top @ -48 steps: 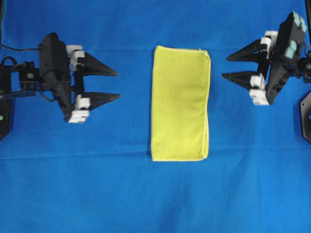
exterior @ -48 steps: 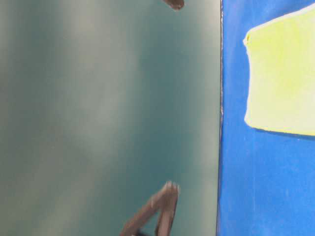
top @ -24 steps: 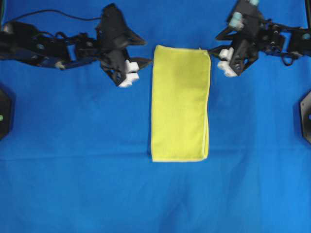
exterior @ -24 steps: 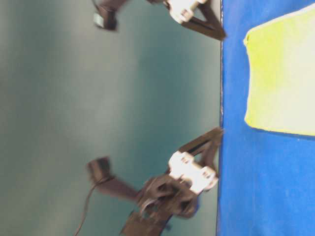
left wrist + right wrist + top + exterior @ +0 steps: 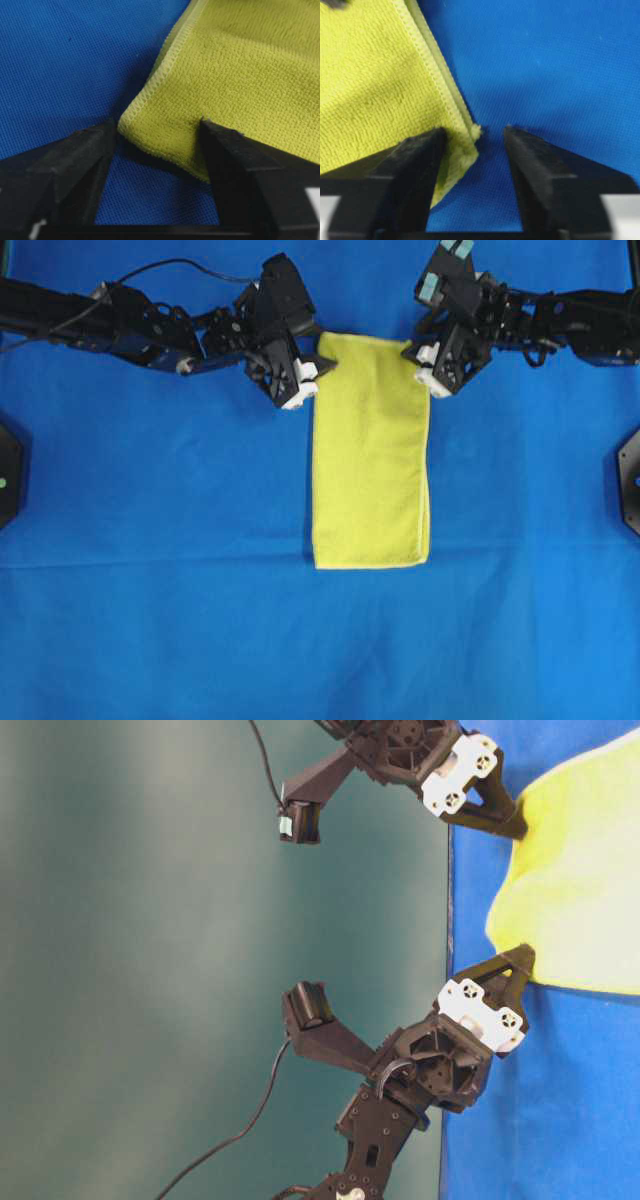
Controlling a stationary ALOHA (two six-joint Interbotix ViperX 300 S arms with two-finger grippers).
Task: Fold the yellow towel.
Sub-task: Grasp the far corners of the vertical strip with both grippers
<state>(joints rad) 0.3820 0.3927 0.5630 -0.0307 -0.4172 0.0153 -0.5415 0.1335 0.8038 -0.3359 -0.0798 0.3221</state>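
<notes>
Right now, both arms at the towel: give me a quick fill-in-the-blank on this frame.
1. The towel is colored ____.
2. It lies on a ____ table cover.
3. The left gripper has its jaws either side of a towel ____.
4. The right gripper jaws are ____, not clamped.

Missing: yellow; blue; corner; open

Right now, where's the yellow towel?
Overhead view: the yellow towel, folded into a tall rectangle, lies mid-table on the blue table covering, its top corners between the open fingers of the left gripper and right gripper.
</notes>
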